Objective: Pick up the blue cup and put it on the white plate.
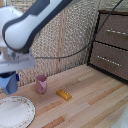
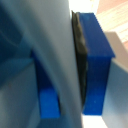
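The gripper (image 1: 10, 75) holds the blue cup (image 1: 8, 83) up in the air, at the exterior view's left. The cup is off the bench (image 1: 90, 100) and hangs well above the white plate (image 1: 15, 111). It does not touch the plate yet.

In the wrist view the cup (image 2: 50, 60) fills most of the picture. One blue finger (image 2: 97, 60) with a dark pad presses flat on the cup's wall. So the gripper is closed tight on the cup.

The pink cup (image 1: 41, 83) stands on the bench near the plate, on its right in the exterior view. A small yellow block (image 1: 63, 94) lies farther that way. Nothing sits on the plate.

I think the pick-up part is done. The carry looks almost done too, since the cup is over the plate. What is left is to bring the cup a bit more over the middle of the plate, lower it, and let go. The cup should land flat so it does not tip
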Available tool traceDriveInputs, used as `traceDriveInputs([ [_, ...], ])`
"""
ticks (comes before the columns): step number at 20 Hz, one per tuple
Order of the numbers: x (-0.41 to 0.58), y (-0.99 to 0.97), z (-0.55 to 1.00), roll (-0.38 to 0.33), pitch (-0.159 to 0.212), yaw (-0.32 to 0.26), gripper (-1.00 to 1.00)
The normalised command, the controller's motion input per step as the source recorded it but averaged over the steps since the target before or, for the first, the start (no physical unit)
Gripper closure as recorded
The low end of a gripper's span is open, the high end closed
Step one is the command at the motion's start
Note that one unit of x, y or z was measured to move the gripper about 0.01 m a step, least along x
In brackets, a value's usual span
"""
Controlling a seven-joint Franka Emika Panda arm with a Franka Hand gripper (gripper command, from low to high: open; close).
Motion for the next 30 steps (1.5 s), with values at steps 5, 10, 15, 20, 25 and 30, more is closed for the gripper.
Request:
traceDriveInputs([
  [5, -0.008, 0.43, -0.5, -0.247, -0.116, 0.0, 1.0],
  [10, 0.097, 0.08, -0.44, -0.192, -0.08, 0.016, 1.0],
  [15, 0.203, 0.0, -0.23, -0.118, -0.093, 0.066, 1.0],
  [20, 0.149, 0.0, -0.09, -0.059, -0.072, 0.094, 1.0],
  [25, 0.033, 0.01, 0.26, -0.122, -0.136, 0.081, -1.0],
  [30, 0.117, -0.14, 0.65, -0.079, -0.072, 0.059, -1.0],
])
